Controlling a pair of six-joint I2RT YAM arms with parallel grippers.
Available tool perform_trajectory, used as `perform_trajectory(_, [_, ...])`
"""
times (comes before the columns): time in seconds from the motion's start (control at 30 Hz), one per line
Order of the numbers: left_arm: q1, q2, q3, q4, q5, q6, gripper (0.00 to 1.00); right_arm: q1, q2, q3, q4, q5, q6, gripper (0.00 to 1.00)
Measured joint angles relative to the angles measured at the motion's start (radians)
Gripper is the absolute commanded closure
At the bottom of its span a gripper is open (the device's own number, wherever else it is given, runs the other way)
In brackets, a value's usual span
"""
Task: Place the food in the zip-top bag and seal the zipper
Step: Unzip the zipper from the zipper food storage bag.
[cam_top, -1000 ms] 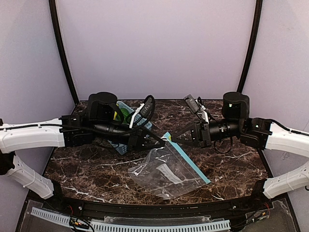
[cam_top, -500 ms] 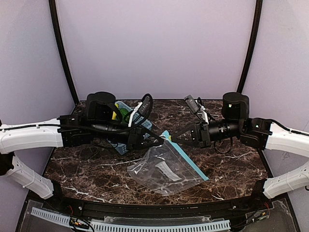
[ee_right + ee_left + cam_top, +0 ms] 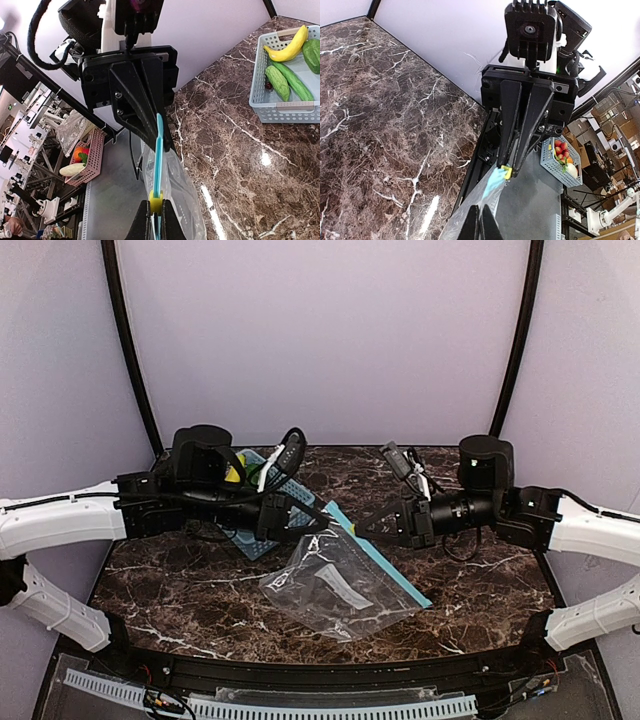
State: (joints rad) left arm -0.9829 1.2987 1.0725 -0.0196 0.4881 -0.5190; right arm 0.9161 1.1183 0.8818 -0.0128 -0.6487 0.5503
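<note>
- zip-top bag (image 3: pixel 335 590): hangs from the grippers above marble table (image 3: pixel 480 580), front-centre, white label patch up.
- zipper (image 3: pixel 395 575): light-blue strip along bag's R edge; its far end is pulled taut between the 2 grippers.
- L gripper (image 3: pixel 324 523): fingers clenched on bag's far corner, at the zipper end.
- R gripper (image 3: pixel 357 531): faces L gripper, tips close together; fingers pinched on yellow slider (image 3: pixel 156 202) riding the zipper.
- basket (image 3: pixel 287 107): light-blue, slotted, far-L on table behind L arm. Holds all the food: banana (image 3: pixel 287 47) at one end, green pepper (image 3: pixel 312 52) beside it, 2 cucumber pieces (image 3: pixel 276 82) side by side.
</note>
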Motion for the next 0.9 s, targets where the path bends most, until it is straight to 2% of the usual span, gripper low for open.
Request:
perform_trajectory(0.43, [0.043, -0.040, -0.053, -0.029, -0.076, -0.030, 0.99, 0.000, 0.000, -0.037, -0.019, 0.021, 0.001, 1.00])
perform_trajectory(0.9, [0.119, -0.114, -0.086, -0.047, -0.085, -0.039, 0.99, 0.000, -0.004, -0.058, -0.026, 0.026, 0.006, 1.00])
